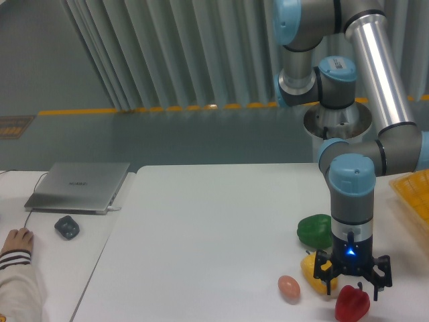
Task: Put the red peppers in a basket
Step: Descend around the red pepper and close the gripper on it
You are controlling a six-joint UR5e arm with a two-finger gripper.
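Note:
The glossy red pepper (352,304) stands on the white table near the front edge at the right, its dark stem pointing up. My gripper (351,284) hangs directly over it with its black fingers spread wide, open, the tips well above the pepper's top and nothing gripped. The yellow-orange basket (412,196) shows only partly at the right edge of the frame, well behind and right of the pepper.
A yellow pepper (314,274) lies just left of the gripper, a green pepper (315,230) behind it, and an egg (289,287) further left. A laptop (79,186), a dark mouse (66,227) and a person's hand (15,240) are at the far left.

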